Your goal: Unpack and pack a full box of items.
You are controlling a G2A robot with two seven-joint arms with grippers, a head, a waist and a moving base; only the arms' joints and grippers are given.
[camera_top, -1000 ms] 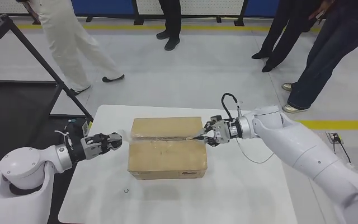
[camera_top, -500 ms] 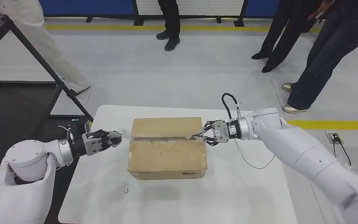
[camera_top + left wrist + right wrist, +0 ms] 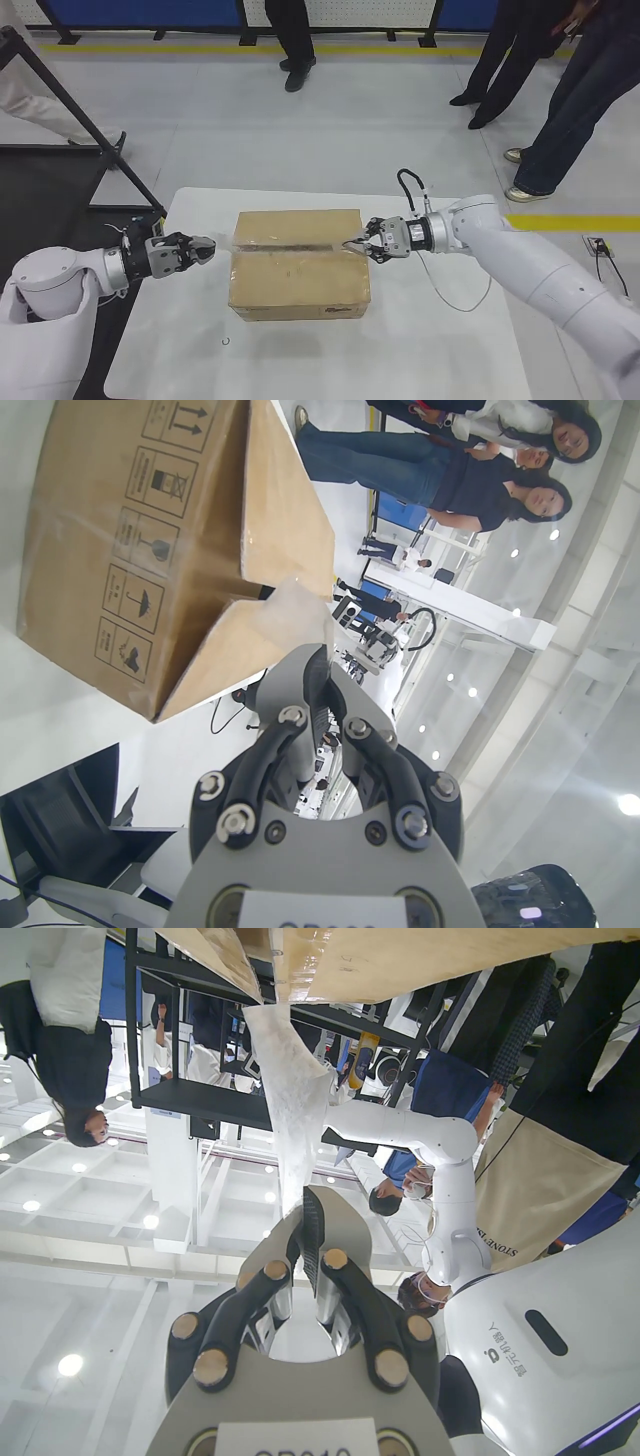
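Two claws are engaged at opposite ends of one brown cardboard box (image 3: pixel 298 265), which sits near the middle of the white surface (image 3: pixel 430 340). The left claw (image 3: pixel 207 247) hangs just left of the box's left end, level with the top seam. Its fingers are pinched together on a crumpled piece of clear tape (image 3: pixel 300 615) that runs back to a flap edge. The right claw (image 3: pixel 352 243) sits at the box's right end, at the seam. Its fingers are closed tight on a strip of clear tape (image 3: pixel 292 1093) stretched between it and the box's top edge. In the left wrist view the two top flaps stand slightly apart at that end, with a dark gap between them. Printed handling symbols mark a side face of the box in that view. Whether the two tape pieces are one continuous strip cannot be told. One small dark ring-like item (image 3: pixel 226 342), too small to identify, lies on the surface near the box's near-left corner.
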